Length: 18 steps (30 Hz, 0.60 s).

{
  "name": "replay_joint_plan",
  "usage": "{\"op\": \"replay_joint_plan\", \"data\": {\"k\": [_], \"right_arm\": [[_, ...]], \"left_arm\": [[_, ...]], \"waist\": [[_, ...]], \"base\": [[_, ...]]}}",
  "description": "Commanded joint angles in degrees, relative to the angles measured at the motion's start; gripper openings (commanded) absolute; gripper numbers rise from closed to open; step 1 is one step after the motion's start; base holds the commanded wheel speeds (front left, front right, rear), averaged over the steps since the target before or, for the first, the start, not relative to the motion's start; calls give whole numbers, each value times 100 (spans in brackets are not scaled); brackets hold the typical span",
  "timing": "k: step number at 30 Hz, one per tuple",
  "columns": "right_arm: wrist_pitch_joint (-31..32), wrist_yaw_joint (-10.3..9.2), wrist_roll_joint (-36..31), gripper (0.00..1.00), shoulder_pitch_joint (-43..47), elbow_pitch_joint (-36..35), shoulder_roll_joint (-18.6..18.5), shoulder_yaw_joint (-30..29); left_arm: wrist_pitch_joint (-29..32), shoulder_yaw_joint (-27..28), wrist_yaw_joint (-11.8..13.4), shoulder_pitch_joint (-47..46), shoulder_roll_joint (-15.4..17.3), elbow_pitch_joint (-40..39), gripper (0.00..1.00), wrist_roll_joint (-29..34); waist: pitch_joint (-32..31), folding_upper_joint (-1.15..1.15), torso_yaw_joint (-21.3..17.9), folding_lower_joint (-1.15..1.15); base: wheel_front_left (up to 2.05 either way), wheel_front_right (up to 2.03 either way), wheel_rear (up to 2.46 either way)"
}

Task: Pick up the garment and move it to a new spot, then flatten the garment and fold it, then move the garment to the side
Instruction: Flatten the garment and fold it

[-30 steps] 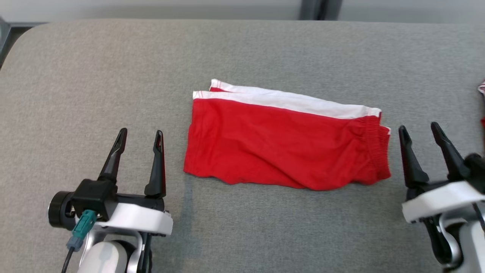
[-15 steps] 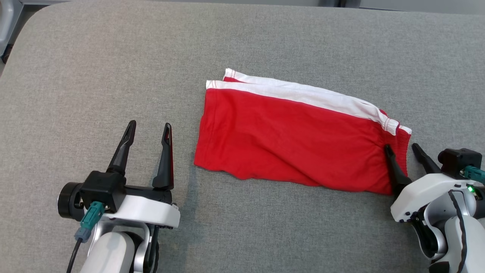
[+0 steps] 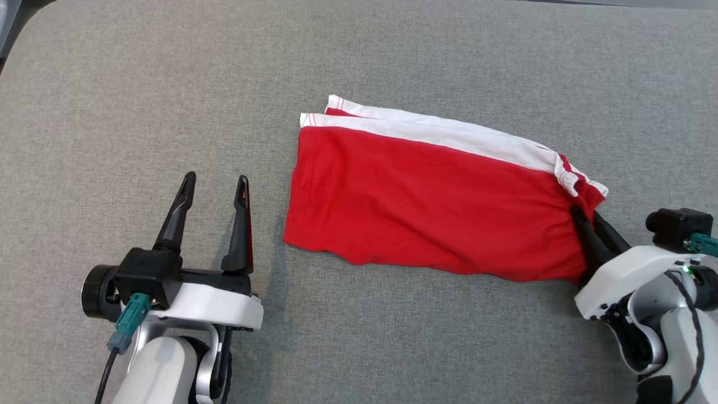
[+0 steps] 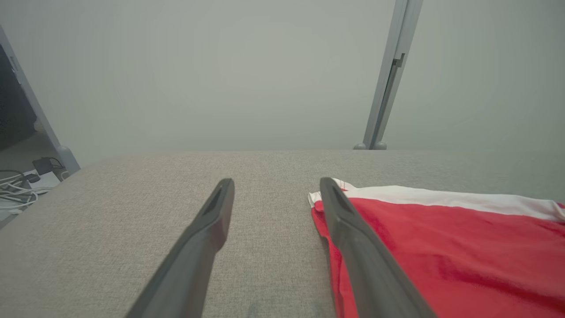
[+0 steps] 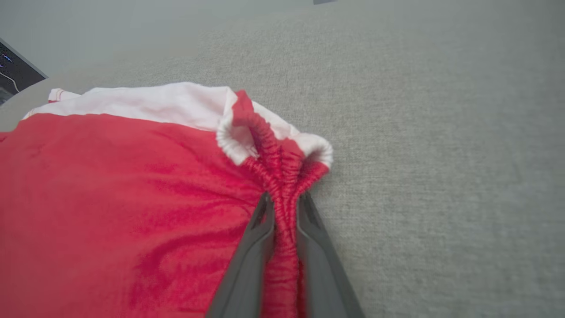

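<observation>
Red shorts [image 3: 426, 207] lie folded flat on the grey padded table [image 3: 140, 84], approx mid-table, a bit right of centre in the head view. A white strip [image 3: 449, 137] runs along the far edge. Two layers show at the far-left corner, the top one slightly offset from the one under it. A few shallow wrinkles toward the near edge. The elastic waistband [image 5: 282, 168] is at the right end, bunched into a ridge.

Right gripper [image 3: 586, 214] is at near right, fingers pointing far-left into the shorts' right end. Fingers are nearly together, clamped on the waistband: the right wrist view shows the gathered red elastic squeezed btwn both fingers, w/ white edging curling out either side just past the tips. That end looks puckered up; the rest of the shorts lies flat.

Left gripper [image 3: 216, 177] sits at near left, just beside the shorts' left edge, not touching. Fingers are wide apart w/ nothing btwn them, pointing away from the robot. In the left wrist view its right finger overlaps the shorts' edge by line of sight only; the head view shows a gap.

Past the table's far edge: a pale wall, a grey post [image 4: 390, 75], & cables [image 4: 17, 190] on the floor at far left.
</observation>
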Motion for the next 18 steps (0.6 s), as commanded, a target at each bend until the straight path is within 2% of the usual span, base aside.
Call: {"op": "replay_joint_plan", "data": {"k": [1,11,15,18], "right_arm": [[62,-53,90,0,174,170,-141,-41],[215,-54,1155,0,616,-161,-804,-163],[358,-40,1642,0,569,-380,-836,-83],[581,-23,2343,0,445,-692,-761,-18]], "left_arm": [[-43,30,32,-90,45,10,100,-15],[-84,41,92,-78,67,59,100,-65],[-74,32,97,-77,72,69,100,-78],[-49,3,100,-87,102,84,100,-40]], "waist": [[-16,0,-19,0],[-101,0,-108,0],[-127,0,-140,0],[-144,0,-156,0]], "base": [[0,0,0],[0,0,0],[0,0,0],[0,0,0]]}}
